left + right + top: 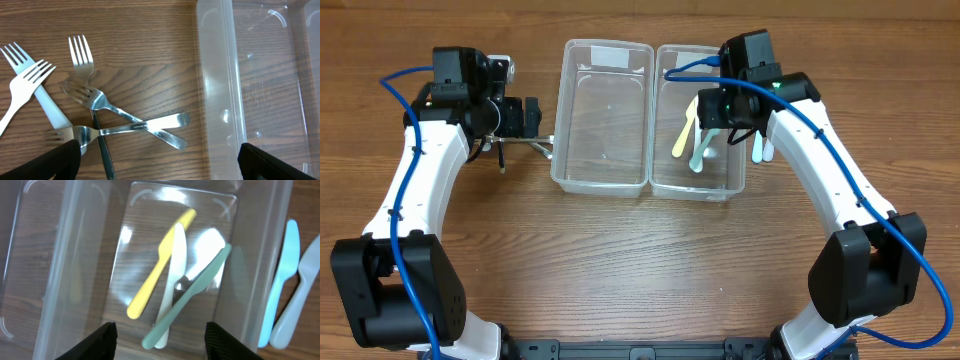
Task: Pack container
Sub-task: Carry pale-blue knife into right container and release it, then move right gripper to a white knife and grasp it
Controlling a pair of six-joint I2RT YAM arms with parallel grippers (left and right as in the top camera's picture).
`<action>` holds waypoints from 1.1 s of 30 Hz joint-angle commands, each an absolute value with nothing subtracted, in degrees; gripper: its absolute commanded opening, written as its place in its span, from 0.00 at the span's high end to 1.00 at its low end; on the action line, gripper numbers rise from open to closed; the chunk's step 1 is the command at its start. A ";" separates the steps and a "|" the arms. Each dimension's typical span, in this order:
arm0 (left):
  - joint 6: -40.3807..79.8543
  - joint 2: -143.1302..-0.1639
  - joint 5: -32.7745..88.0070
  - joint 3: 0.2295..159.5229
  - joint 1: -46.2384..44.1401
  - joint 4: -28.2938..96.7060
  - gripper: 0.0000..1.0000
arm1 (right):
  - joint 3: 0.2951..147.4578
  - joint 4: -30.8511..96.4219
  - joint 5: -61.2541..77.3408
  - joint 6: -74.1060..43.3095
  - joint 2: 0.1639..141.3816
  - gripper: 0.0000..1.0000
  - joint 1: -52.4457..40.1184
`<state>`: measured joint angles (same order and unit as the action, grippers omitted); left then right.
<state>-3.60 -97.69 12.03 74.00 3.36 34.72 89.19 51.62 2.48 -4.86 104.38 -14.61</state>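
Note:
Two clear containers stand side by side, the left one (603,160) bare and the right one (665,120) holding plastic cutlery. In the right wrist view a yellow knife (160,265), a white knife (172,275) and a green knife (192,292) lie crossed on its floor. My right gripper (161,342) hangs open just above them with nothing between its fingers. My left gripper (160,165) is open and low over the table, beside the left container (220,75). Metal forks (95,95) and white plastic forks (25,85) lie just ahead of it.
A light blue plastic knife (280,285) and a pale plastic utensil (305,290) lie on the wood outside the right container's right wall. The metal forks (525,147) lie just short of the left container's left side.

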 commanded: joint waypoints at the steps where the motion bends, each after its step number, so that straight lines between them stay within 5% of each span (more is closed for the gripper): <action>1: -4.73 -98.15 12.95 75.59 3.07 34.68 0.00 | 94.65 53.43 -1.23 -4.29 103.39 0.38 -12.49; 7: -4.73 -98.15 12.95 75.59 3.07 34.68 0.00 | 96.82 53.23 -2.94 -4.67 103.63 0.34 -4.29; 15: -4.73 -98.15 12.95 75.59 3.07 34.68 0.00 | 96.71 55.59 1.69 -4.60 108.64 0.49 7.03; 33: -4.73 -98.15 12.95 75.59 3.07 34.68 0.00 | 96.60 54.30 1.83 -4.45 121.58 0.56 7.11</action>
<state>-3.60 -97.69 12.01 74.00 3.36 34.72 95.64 54.74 1.50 -4.45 121.36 7.35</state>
